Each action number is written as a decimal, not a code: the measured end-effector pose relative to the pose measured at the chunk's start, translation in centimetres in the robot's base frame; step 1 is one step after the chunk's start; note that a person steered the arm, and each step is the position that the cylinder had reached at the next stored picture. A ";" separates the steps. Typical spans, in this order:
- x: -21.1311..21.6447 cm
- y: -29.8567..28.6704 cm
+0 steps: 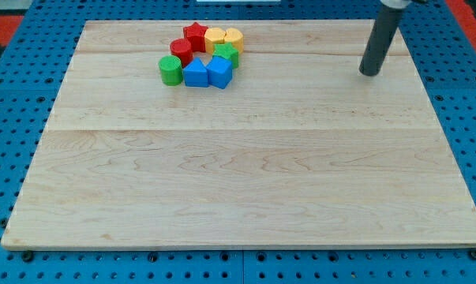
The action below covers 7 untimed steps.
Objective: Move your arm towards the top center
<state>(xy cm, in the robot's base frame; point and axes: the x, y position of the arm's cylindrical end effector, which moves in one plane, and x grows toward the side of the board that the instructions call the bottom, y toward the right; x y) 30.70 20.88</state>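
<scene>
My tip (pixel 369 73) rests on the wooden board (pixel 245 181) near the view's top right, far to the right of the blocks. The blocks sit in one tight cluster near the view's top, left of centre: a red star (pixel 195 32), a yellow block (pixel 215 38), a yellow cylinder (pixel 234 38), a red cylinder (pixel 181 50), a green block (pixel 226 54), a green cylinder (pixel 170 69) and two blue blocks (pixel 196 72) (pixel 220 72). The rod rises out of the view's top edge.
The board lies on a blue perforated table (pixel 9 118) that shows on all sides. A red strip (pixel 5 24) shows at the view's top left corner.
</scene>
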 end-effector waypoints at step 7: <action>-7.8 -8.0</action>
<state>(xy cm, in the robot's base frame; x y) 22.90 12.90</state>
